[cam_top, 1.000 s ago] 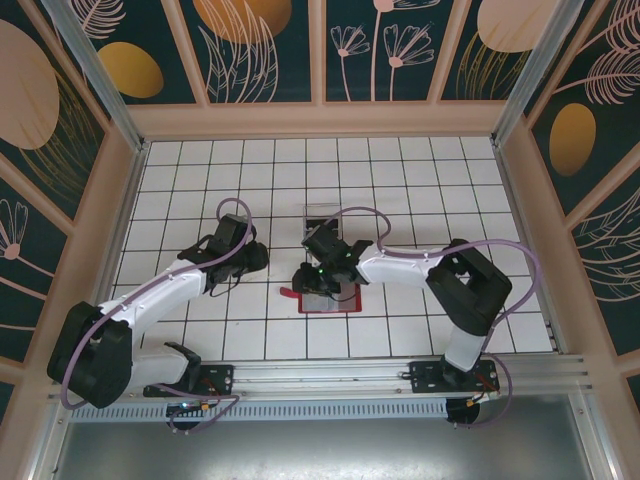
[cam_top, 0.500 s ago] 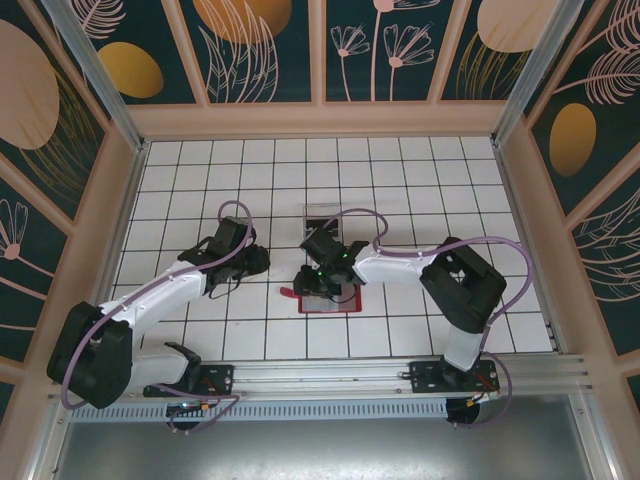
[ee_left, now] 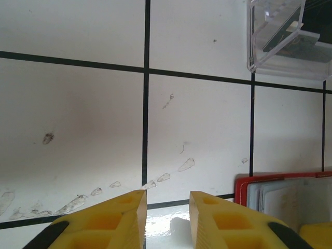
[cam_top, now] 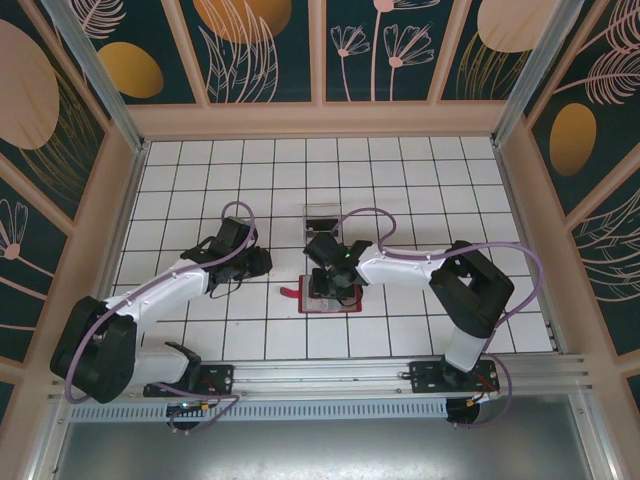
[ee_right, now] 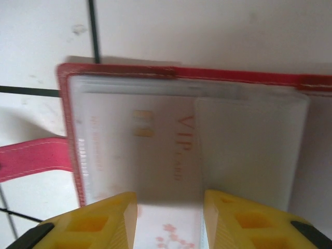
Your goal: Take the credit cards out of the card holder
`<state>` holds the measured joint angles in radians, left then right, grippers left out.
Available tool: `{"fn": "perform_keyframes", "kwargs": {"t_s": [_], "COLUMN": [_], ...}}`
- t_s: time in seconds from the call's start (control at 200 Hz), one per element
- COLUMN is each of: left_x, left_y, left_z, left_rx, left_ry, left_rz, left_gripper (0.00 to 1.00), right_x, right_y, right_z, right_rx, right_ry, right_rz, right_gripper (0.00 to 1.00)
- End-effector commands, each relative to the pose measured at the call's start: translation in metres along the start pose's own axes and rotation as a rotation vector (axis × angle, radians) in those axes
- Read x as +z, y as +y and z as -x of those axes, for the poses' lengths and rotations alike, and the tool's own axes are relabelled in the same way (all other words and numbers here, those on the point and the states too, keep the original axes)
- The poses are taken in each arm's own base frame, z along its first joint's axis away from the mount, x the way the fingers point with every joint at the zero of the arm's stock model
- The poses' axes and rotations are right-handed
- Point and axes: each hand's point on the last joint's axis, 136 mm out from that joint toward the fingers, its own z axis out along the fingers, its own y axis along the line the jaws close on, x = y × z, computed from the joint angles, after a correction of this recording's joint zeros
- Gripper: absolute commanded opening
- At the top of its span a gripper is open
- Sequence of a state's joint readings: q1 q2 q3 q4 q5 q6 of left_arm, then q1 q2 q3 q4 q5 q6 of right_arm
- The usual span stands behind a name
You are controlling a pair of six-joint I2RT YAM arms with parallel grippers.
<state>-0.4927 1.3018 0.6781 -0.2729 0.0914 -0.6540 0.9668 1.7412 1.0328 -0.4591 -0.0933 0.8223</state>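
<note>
The card holder (cam_top: pixel 345 305) lies open and flat near the middle of the table (cam_top: pixel 400 170). As far as its uncovered part shows, its long side runs left to right, and its small red tab (cam_top: pixel 286 292) sticks out toward the left arm. From the right wrist, its red rim (ee_right: pixel 119 71) frames pale sleeves. A light credit card (ee_right: pixel 150 150) printed "VIP" lies inside, lettering turned sideways, with a second pale sleeve (ee_right: pixel 249 150) overlapping its right part. The right gripper (cam_top: pixel 330 283) hangs directly over the holder, its yellow fingers (ee_right: pixel 98 220) apart above the card, clamping nothing visible. The left gripper (cam_top: pixel 257 262) sits just left of the tab, its fingers (ee_left: pixel 124 218) parted with bare tile between them. A clear plastic box (cam_top: pixel 321 216) stands just beyond the holder. The table is white tile with dark grid lines, smudged in places. Wood-framed walls carry dark teal panels with pale leaves and orange ovals.
</note>
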Motion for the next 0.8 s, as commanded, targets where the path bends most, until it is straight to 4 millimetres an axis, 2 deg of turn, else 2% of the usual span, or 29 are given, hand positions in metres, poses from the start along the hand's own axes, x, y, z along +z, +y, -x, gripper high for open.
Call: {"fn": "perform_keyframes", "kwargs": {"t_s": [0.0, 0.485, 0.796], "left_x": [0.000, 0.004, 0.004], "left_y": [-0.010, -0.018, -0.031], "left_z": [0.009, 0.008, 0.006], "left_rx": [0.024, 0.035, 0.034], "left_ry": [-0.009, 0.011, 0.033], "left_rz": [-0.034, -0.067, -0.106], "left_gripper": [0.30, 0.29, 0.28], "right_x": [-0.014, -0.036, -0.045], "right_y": [-0.014, -0.024, -0.040], "right_z": [0.001, 0.010, 0.010], "right_rx": [0.007, -0.005, 0.004], "right_ry": [-0.034, -0.088, -0.113], "right_rz": [-0.101, -0.214, -0.277], "right_gripper": [0.40, 0.43, 0.43]}}
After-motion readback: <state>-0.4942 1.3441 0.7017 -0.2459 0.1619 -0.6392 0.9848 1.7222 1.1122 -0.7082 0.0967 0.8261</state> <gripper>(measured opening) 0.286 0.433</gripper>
